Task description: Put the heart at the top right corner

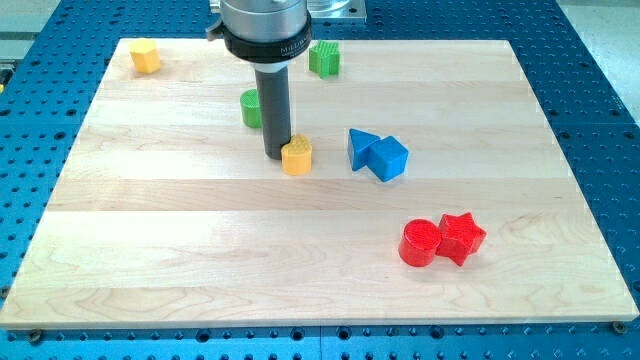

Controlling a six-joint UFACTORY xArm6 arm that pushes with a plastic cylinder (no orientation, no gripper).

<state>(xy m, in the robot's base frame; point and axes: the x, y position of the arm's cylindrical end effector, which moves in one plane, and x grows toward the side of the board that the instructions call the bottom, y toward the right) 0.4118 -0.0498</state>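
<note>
A yellow heart-shaped block (297, 157) lies a little left of the board's middle, in its upper half. My tip (277, 156) rests on the board right against the heart's left side. The dark rod rises from there to the arm's head at the view's top. The board's top right corner (505, 48) is far off to the right and above the heart.
A green cylinder (249, 108) stands just left of the rod, partly hidden by it. A green block (324, 59) sits near the top edge. A blue triangle (361, 148) and a blue cube (389, 158) touch, right of the heart. A red cylinder (419, 243) and a red star (462, 238) lie lower right. A yellow block (146, 55) sits top left.
</note>
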